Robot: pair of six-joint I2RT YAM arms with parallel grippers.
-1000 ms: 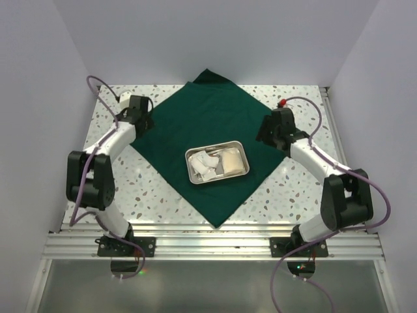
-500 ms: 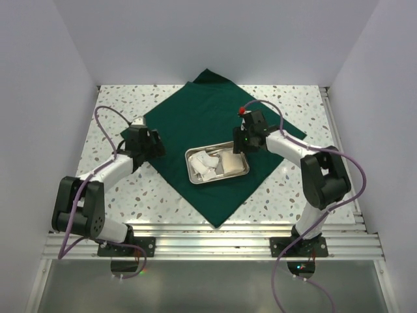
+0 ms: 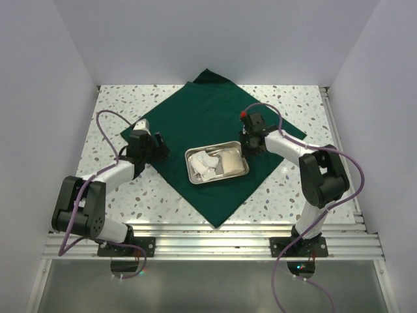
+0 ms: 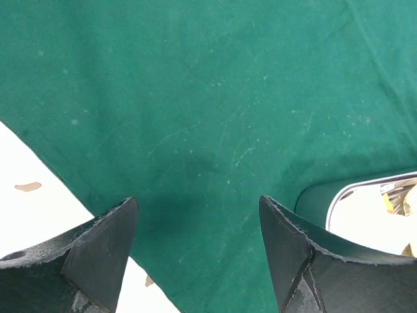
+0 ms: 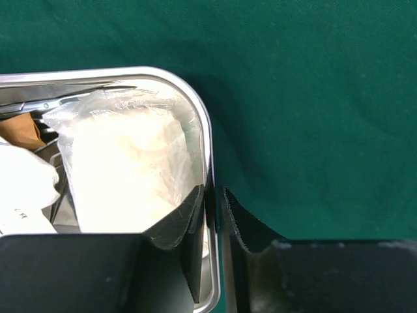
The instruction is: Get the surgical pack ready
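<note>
A dark green cloth [image 3: 195, 120] lies spread like a diamond on the table. At its middle stands a shiny steel tray [image 3: 218, 181] holding white gauze [image 3: 203, 164] and a clear-wrapped pad [image 5: 124, 163]. My right gripper [image 3: 245, 149] is shut on the tray's right rim [image 5: 210, 140], one finger inside the tray and one outside over the cloth [image 5: 313, 98]. My left gripper [image 3: 158, 145] hovers open over the cloth's left edge [image 4: 195, 98], its fingers [image 4: 104, 254] wide apart with nothing between them. A corner of the tray [image 4: 352, 189] shows at the right of the left wrist view.
The speckled table [image 3: 287, 189] is walled by white panels at the back and both sides. An aluminium rail [image 3: 208, 244] runs along the near edge by the arm bases. The cloth's far corner [image 3: 208, 75] is folded over near the back wall.
My right arm swung left from the cloth's right corner to the tray and its jaws closed on the rim. My left arm came down and inward to the cloth's left edge, still open.
</note>
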